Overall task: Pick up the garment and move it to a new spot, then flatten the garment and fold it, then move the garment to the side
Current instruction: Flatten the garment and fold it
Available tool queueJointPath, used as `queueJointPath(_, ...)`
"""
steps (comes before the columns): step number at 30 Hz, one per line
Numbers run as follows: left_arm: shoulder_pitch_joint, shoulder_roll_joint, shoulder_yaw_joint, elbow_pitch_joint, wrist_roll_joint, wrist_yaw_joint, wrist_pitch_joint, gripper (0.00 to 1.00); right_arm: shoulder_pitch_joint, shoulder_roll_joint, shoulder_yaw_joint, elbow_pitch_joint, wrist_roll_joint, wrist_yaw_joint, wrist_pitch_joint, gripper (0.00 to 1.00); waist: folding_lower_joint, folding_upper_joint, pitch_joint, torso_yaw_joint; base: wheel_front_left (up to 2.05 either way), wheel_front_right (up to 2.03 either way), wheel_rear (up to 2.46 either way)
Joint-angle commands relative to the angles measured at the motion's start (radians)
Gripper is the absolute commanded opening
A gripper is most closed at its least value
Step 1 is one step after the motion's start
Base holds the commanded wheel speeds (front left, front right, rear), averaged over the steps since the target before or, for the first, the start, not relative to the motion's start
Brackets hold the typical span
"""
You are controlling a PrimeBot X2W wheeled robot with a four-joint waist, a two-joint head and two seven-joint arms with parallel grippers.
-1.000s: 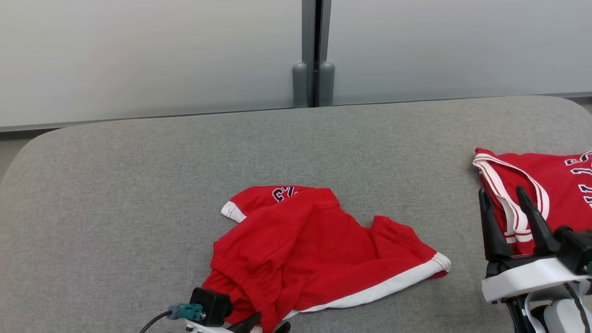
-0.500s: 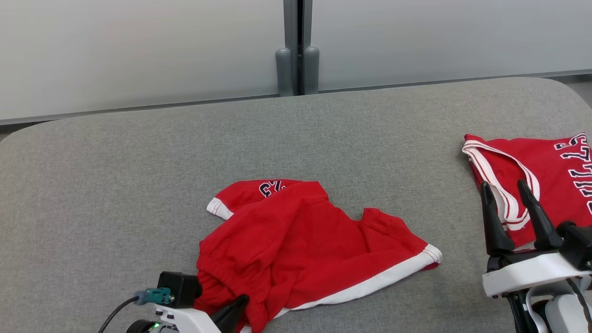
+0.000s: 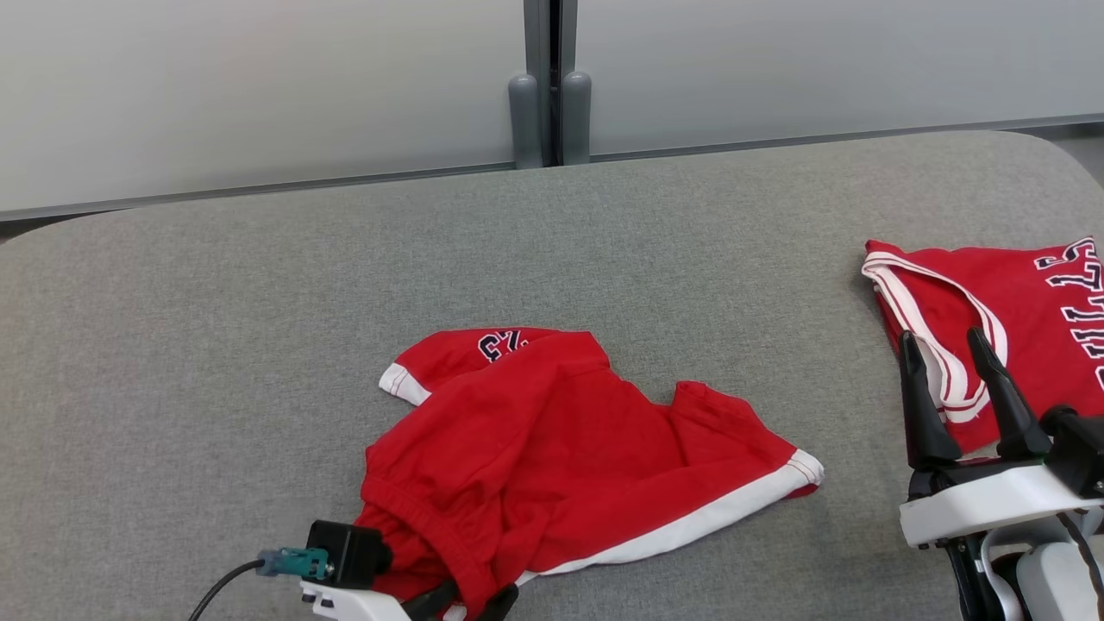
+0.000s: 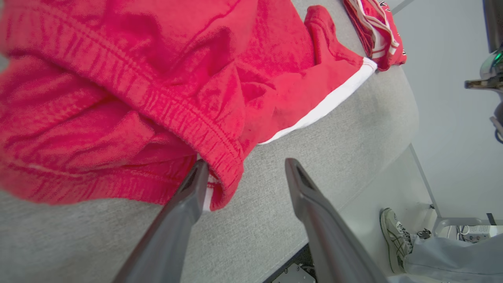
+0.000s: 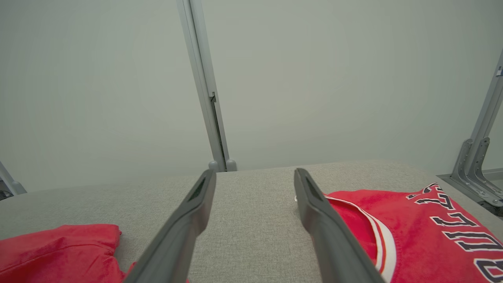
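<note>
While the red shorts (image 3: 561,448) are lying crumpled near the middle of the grey padded table (image 3: 216,302), toward its near edge, the left gripper (image 3: 470,602) is sitting at their waistband end, its dark fingertips just poking up at the bottom of the head view. The left wrist view is giving the closer look: the two fingers are standing wide apart and a corner of the elastic waistband is drooping into the gap between them. One finger appears to be touching the cloth, though a fold is hiding its very tip. Nothing is being pinched. That same view is also taking in the table's rounded edge, the floor beyond it and a person's shoe (image 4: 393,236) with a pale trouser leg (image 4: 452,251).

The shorts' white hem band is running out toward the right, where a red jersey (image 3: 1018,302) with white trim and dark lettering is lying flat, well apart from the shorts. The right gripper (image 3: 940,338) is showing in front of the jersey's near left corner in the head view, its fingers spread wide and holding nothing. The right wrist view is looking along those fingers across bare grey fabric to a pale wall and a grey upright post (image 5: 204,86), with the jersey on one side and a bit of the shorts on the other.
</note>
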Motion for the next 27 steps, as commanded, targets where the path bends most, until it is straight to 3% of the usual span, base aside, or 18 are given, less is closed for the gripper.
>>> queueJointPath(1, -0.027, -0.007, 0.002, 0.013, -0.013, -0.011, -0.007, 0.98, -0.010, -0.003, 0.001, -0.002, 0.005, 0.000, -0.005, 1.00, 0.0000, -0.0001, 0.004, -0.004, 0.00, 0.00, 0.00)
queueJointPath(2, -0.036, -0.009, 0.005, 0.027, -0.019, -0.014, -0.011, 0.80, -0.012, -0.004, 0.001, -0.002, 0.006, 0.000, -0.005, 1.00, 0.0000, -0.0001, 0.007, -0.006, 0.00, 0.00, 0.00)
queueJointPath(3, -0.045, -0.011, 0.006, 0.043, -0.025, -0.021, -0.015, 0.50, -0.015, -0.005, 0.002, -0.002, 0.007, 0.000, -0.005, 1.00, 0.0000, -0.0001, 0.009, -0.008, 0.00, 0.00, 0.00)
queueJointPath(4, -0.056, -0.011, 0.010, 0.055, -0.023, -0.023, -0.022, 0.35, -0.016, -0.006, 0.002, -0.003, 0.007, 0.000, -0.005, 1.00, 0.0000, -0.0001, 0.011, -0.010, 0.00, 0.00, 0.00)
queueJointPath(5, -0.068, -0.009, 0.016, 0.067, -0.018, -0.029, -0.033, 0.08, -0.018, -0.007, 0.001, -0.003, 0.008, 0.000, -0.005, 1.00, 0.0000, -0.0001, 0.012, -0.012, 0.00, 0.00, 0.00)
queueJointPath(6, -0.078, -0.007, 0.022, 0.077, -0.017, -0.032, -0.045, 0.00, -0.017, -0.008, -0.001, -0.004, 0.009, 0.000, -0.005, 1.00, 0.0000, -0.0001, 0.013, -0.012, 0.00, 0.00, 0.00)
queueJointPath(12, -0.118, 0.033, 0.070, 0.077, -0.006, -0.029, -0.076, 0.00, -0.020, -0.006, -0.006, -0.006, 0.007, 0.000, -0.005, 1.00, 0.0000, -0.0001, 0.022, -0.012, 0.00, 0.00, 0.00)
queueJointPath(18, -0.195, 0.100, 0.120, 0.102, -0.006, -0.029, -0.044, 0.00, -0.034, -0.009, 0.000, -0.006, 0.011, 0.000, -0.005, 1.00, 0.0000, -0.0001, 0.037, -0.012, 0.00, 0.00, 0.00)
queueJointPath(23, -0.277, 0.119, 0.126, 0.180, -0.057, -0.050, 0.006, 0.00, -0.041, -0.011, 0.005, 0.001, 0.011, 0.000, -0.005, 1.00, 0.0000, -0.0001, 0.042, -0.014, 0.00, 0.00, 0.00)
queueJointPath(24, -0.294, 0.121, 0.124, 0.197, -0.064, -0.055, 0.012, 0.33, -0.043, -0.009, 0.008, 0.002, 0.012, 0.000, -0.005, 1.00, 0.0000, -0.0001, 0.042, -0.015, 0.00, 0.00, 0.00)
queueJointPath(25, -0.308, 0.122, 0.122, 0.215, -0.067, -0.056, 0.014, 1.00, -0.045, -0.007, 0.010, 0.003, 0.012, 0.000, -0.005, 1.00, 0.0000, -0.0001, 0.041, -0.016, 0.00, 0.00, 0.00)
queueJointPath(27, -0.321, 0.125, 0.118, 0.244, -0.053, -0.060, -0.004, 1.00, -0.047, -0.005, 0.014, 0.008, 0.013, 0.000, -0.005, 1.00, 0.0000, -0.0001, 0.039, -0.019, 0.00, 0.00, 0.00)
